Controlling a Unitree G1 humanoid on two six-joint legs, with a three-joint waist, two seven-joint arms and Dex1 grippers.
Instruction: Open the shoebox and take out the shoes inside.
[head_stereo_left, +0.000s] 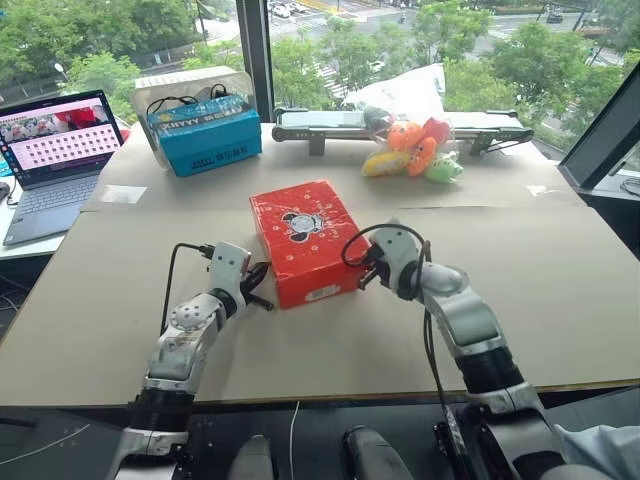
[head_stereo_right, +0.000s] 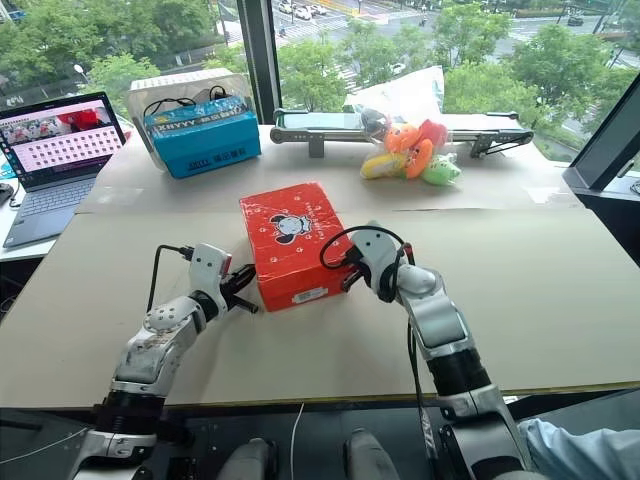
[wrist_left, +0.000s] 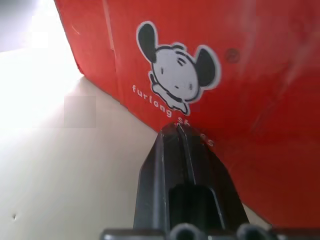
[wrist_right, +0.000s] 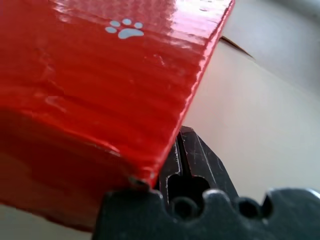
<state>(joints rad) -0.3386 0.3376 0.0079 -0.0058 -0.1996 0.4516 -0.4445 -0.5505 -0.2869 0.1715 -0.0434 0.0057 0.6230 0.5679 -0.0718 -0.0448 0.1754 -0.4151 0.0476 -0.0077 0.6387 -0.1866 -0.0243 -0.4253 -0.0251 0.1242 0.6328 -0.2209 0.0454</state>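
Red rectangular cardboard shoebox (head_stereo_left: 303, 240) with a black-and-white cartoon figure and small white paw prints on its lid sits lid-down-shut near the middle of the pale cardboard-covered counter (head_stereo_left: 560, 290), long axis running away from the robot, slightly skewed. No shoes on show.

Left claw (head_stereo_left: 262, 292): both black fingers pressed together, nothing between them. Tips sit at the box's left side wall near the front corner; the left wrist view has the closed fingers (wrist_left: 180, 165) right up against the printed cartoon and white lettering on that wall, though contact itself is hard to confirm.

Right claw (head_stereo_left: 368, 276): also fully closed, gripping nothing. It sits at the box's right front corner; the right wrist view shows the fingers (wrist_right: 192, 155) tucked just beside the right-hand edge of the lid, below the glossy red top, counter surface beyond.

Rest of the counter, well apart from the box: blue cardboard box with white lettering (head_stereo_left: 208, 135) at the far left, a black cable lying in it; a cluster of orange, yellow and green plush toys (head_stereo_left: 415, 150) at the far right, in front of a clear plastic bag (head_stereo_left: 405, 92); a long grey bar-shaped device (head_stereo_left: 320, 123) along the window side. Open laptop (head_stereo_left: 55, 150) with a lit screen on the neighbouring desk to the left.
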